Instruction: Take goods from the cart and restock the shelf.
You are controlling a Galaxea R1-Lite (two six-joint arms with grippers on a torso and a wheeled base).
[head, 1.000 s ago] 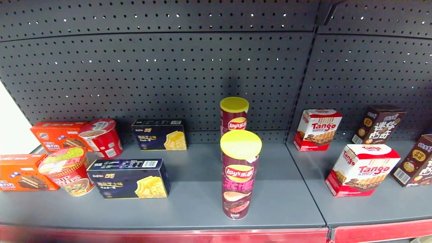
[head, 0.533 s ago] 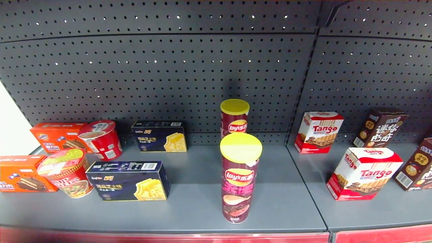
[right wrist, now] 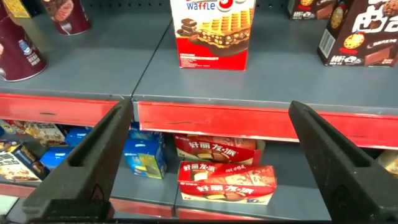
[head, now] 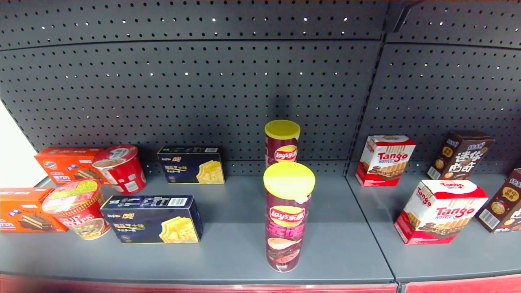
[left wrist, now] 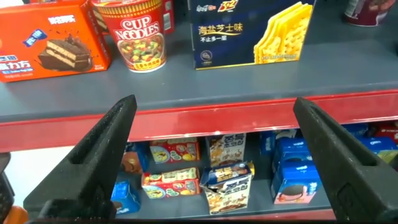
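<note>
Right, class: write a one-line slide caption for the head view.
Two chip cans on a grey shelf, cracker boxes left, wafer boxes right.

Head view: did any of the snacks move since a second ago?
No, nothing on the shelf moved. The whole picture slid a little, so the camera shifted. The front chip can, the cup noodles and the wafer box stand as before.

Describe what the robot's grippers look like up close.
The left gripper and the right gripper look alike: each has two matte black fingers, broad at the base and tapering to blunt, slanted tips, with a stepped notch cut along the inner edge.
</note>
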